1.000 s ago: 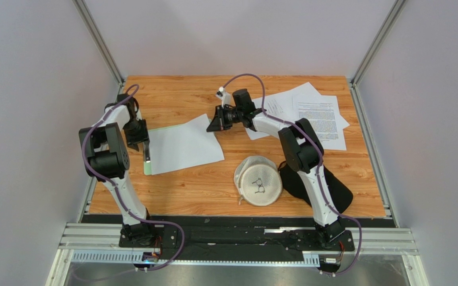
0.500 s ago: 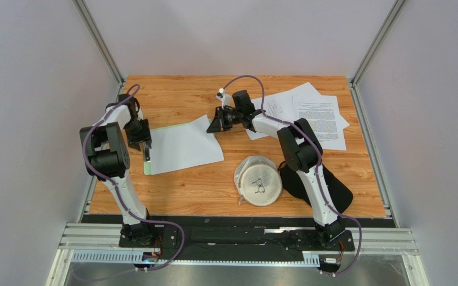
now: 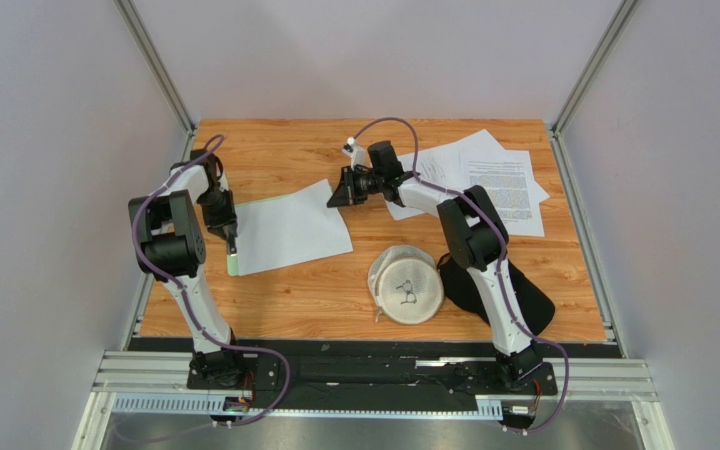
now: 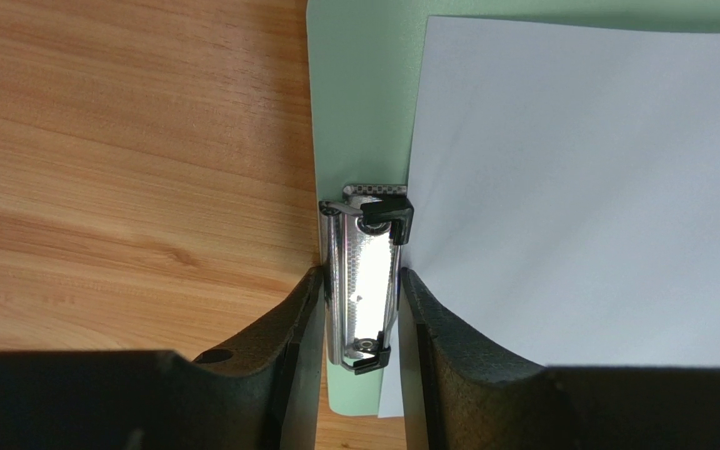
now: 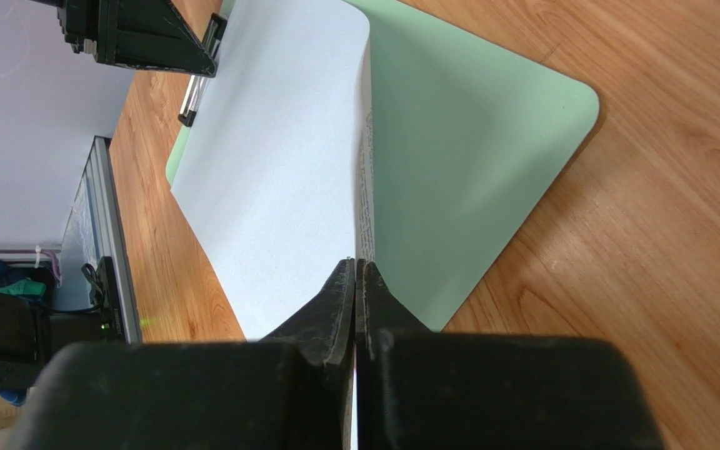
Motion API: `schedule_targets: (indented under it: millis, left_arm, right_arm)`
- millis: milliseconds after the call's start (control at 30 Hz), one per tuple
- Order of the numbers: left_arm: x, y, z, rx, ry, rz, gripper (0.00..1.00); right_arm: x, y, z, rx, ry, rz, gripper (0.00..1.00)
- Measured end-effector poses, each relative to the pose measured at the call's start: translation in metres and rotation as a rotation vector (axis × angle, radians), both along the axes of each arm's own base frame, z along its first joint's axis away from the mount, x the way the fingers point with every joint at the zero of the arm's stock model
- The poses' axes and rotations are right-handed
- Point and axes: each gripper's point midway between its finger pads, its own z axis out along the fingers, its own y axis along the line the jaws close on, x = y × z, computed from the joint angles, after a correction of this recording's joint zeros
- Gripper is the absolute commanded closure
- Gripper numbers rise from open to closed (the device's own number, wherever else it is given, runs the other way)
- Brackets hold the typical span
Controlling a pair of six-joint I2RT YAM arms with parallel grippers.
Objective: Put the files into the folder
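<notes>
The light-green folder (image 3: 233,264) lies at the left with one white sheet (image 3: 289,230) over it. My left gripper (image 3: 231,246) is shut on the folder's metal clip (image 4: 366,277), with one finger (image 4: 284,328) on each side. The sheet's edge (image 4: 580,187) lies beside the clip on the green board (image 4: 359,112). My right gripper (image 3: 338,197) is shut on the sheet's far corner. It holds that edge (image 5: 270,159) curled up off the folder (image 5: 458,150), with the jaws (image 5: 357,267) pinched together. More files (image 3: 495,183) lie at the back right.
A round white cap (image 3: 406,283) and a black cloth (image 3: 523,295) lie near the right arm's base. Metal frame rails run along the table's left (image 3: 138,300) and right (image 3: 584,244) sides. The left gripper's body (image 5: 138,37) shows at the top of the right wrist view.
My left wrist has shifted a little at the clip. My right gripper keeps hold of the sheet's corner and has hardly moved.
</notes>
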Motion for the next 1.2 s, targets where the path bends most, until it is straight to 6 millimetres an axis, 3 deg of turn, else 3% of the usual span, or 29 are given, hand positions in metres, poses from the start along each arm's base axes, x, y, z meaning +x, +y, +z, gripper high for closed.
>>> schedule_targets:
  millis: [100, 300, 733, 1200]
  left_arm:
    - [0.0, -0.002, 0.0, -0.012, 0.001, -0.005, 0.87]
    - [-0.001, -0.008, 0.001, -0.041, 0.006, -0.011, 1.0]
    - [0.002, -0.026, 0.002, -0.134, -0.022, -0.01, 1.0]
    - [0.006, -0.041, 0.004, -0.206, -0.075, -0.009, 1.0]
  right_arm:
    - [0.003, -0.003, 0.0, 0.0, 0.0, -0.006, 1.0]
    - [0.005, -0.005, -0.002, -0.002, 0.004, -0.013, 1.0]
    - [0.009, -0.008, -0.013, -0.014, 0.044, -0.054, 1.0]
    - [0.02, -0.039, -0.035, -0.044, 0.107, -0.133, 1.0]
